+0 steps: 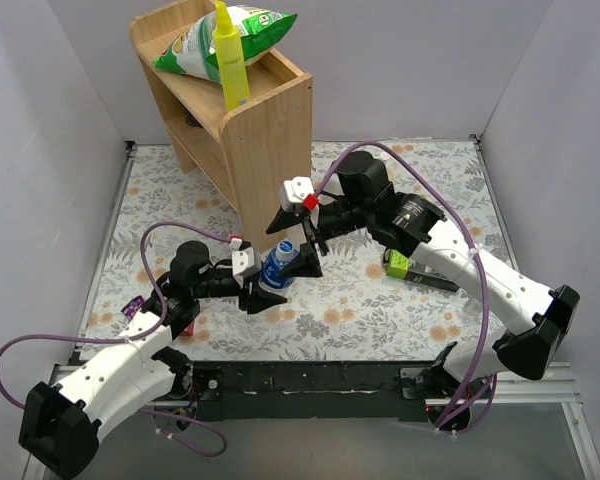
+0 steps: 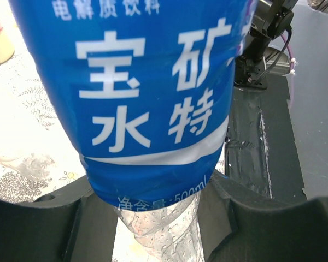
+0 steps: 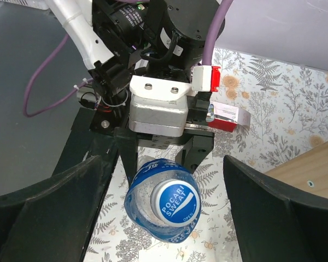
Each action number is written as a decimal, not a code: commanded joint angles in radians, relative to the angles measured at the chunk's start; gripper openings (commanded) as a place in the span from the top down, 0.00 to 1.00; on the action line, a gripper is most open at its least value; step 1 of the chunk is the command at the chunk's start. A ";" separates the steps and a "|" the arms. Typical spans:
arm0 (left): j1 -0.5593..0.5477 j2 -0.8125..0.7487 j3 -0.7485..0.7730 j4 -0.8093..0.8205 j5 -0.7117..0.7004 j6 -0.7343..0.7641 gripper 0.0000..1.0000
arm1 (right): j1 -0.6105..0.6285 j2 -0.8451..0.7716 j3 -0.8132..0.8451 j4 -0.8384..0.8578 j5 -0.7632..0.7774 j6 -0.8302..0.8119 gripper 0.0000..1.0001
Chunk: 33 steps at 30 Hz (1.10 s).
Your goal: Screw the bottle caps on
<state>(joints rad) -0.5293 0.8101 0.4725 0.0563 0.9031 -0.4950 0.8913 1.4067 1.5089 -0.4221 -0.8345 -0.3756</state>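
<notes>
Bottle (image 1: 276, 270) with blue label sits clamped in my left gripper (image 1: 260, 293), over the floral mat (image 1: 380, 300). Blue cap (image 3: 177, 203) rests on its neck. Right gripper (image 1: 295, 243) hangs above it, fingers spread, touching nothing.

Our left arm (image 1: 130, 365) stretches forward and low, wrist level, its jaws clamped on either side of the blue-labelled bottle (image 1: 278, 266). Our right arm (image 1: 480, 265) bends in from the opposite side, wrist tipped downward. Its jaws are spread wide above the bottle's top, touching nothing, with the bottle centred between them.
</notes>
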 commanded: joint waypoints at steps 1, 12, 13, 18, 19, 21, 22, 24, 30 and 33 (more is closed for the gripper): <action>0.005 -0.002 0.026 0.019 0.017 -0.016 1.00 | 0.003 -0.017 0.008 0.049 0.014 -0.002 0.03; 0.005 0.018 0.018 0.080 -0.007 -0.047 1.00 | 0.012 -0.022 0.004 -0.010 0.054 -0.042 0.03; 0.003 0.023 0.018 0.089 -0.010 -0.048 1.00 | 0.012 -0.022 0.005 -0.018 0.057 -0.043 0.03; 0.005 0.035 0.014 0.112 -0.020 -0.062 1.00 | 0.014 -0.017 0.013 -0.043 0.069 -0.060 0.03; 0.005 0.037 0.014 0.122 -0.023 -0.073 1.00 | 0.014 -0.018 0.013 -0.047 0.071 -0.062 0.03; 0.005 0.043 0.012 0.129 -0.024 -0.080 1.00 | 0.015 -0.018 0.013 -0.055 0.074 -0.063 0.03; 0.005 0.044 0.011 0.138 -0.027 -0.094 1.00 | 0.014 -0.018 0.014 -0.060 0.074 -0.068 0.03; 0.005 0.052 0.012 0.143 -0.029 -0.108 1.00 | 0.015 -0.018 0.016 -0.081 0.075 -0.075 0.03; 0.012 0.052 0.008 0.154 -0.036 -0.137 1.00 | 0.015 -0.015 0.030 -0.130 0.118 -0.106 0.03; 0.023 0.051 0.002 0.163 -0.041 -0.162 1.00 | 0.017 -0.014 0.042 -0.167 0.141 -0.124 0.04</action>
<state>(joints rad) -0.5224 0.8635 0.4725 0.1844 0.8753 -0.6193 0.8997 1.4067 1.5089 -0.5377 -0.7284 -0.4656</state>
